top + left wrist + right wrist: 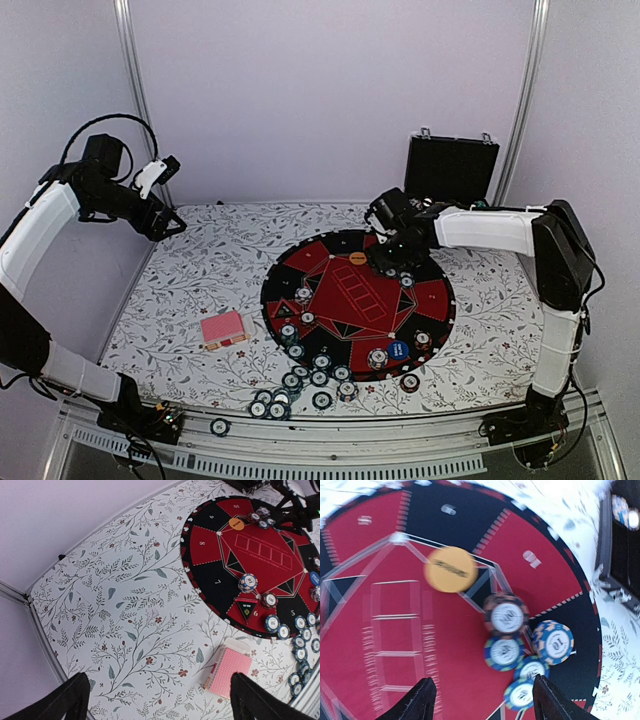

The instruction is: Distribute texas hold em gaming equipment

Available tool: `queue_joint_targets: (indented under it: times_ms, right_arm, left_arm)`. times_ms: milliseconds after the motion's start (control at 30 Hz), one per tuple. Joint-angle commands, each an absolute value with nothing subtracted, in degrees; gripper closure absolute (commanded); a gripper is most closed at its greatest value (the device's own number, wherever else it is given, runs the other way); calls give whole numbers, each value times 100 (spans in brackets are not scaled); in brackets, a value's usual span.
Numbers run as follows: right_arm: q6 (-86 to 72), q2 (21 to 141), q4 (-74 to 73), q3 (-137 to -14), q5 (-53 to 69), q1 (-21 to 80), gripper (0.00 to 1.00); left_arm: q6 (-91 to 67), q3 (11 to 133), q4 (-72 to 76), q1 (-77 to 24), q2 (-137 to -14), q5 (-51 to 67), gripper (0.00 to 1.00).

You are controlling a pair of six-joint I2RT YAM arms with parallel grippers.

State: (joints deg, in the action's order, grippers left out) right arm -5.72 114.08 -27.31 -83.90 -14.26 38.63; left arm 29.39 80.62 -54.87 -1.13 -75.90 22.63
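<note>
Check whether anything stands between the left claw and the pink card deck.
Nothing visible does. The left claw hangs open above the floral cloth; the card deck lies uncovered, the chips apart from it.

The left arm (40,240) is rising from its base and bending inward at a high elbow, and the left gripper (172,222) is hanging aloft with fingers (70,700) spread wide. The right arm (485,228) is stretching leftward, and the right gripper (388,256) is pointing down low, jaws parted, clasping nothing.
</note>
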Motion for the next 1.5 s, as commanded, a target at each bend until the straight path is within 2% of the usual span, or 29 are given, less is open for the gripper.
queue_joint_targets:
  times_ms: [0, 267, 467, 600, 833, 1167, 1467]
  right_arm:
    - [-726, 10805, -3096, -8215, -837, 4728, 26]
    - [-770, 10701, -3218, -7945, 156, 6467, 25]
    - [-705, 10946, -3278, -8077, 380, 7008, 18]
    - [-530, 11150, -3292, -8203, 325, 7178, 17]
    - [-162, 11585, -3364, -8512, 377, 7223, 21]
    - [663, 11820, -3473, -8503, 617, 7222, 14]
    - [812, 12227, -3468, -8719, 450, 7218, 14]
  left_arm:
    - [2971, 8078, -5543, -167, -7599, 2310, 0]
    - [2962, 8048, -5537, -167, -7585, 2310, 0]
    - [2945, 8051, -5542, -167, -7593, 2338, 0]
    - [2927, 8051, -5537, -167, -7594, 2346, 0]
    - [2926, 8110, -5567, -167, -7585, 2321, 0]
    - [2944, 8151, -5572, -167, -7620, 2294, 0]
    - [2953, 8183, -5578, -167, -7642, 2293, 0]
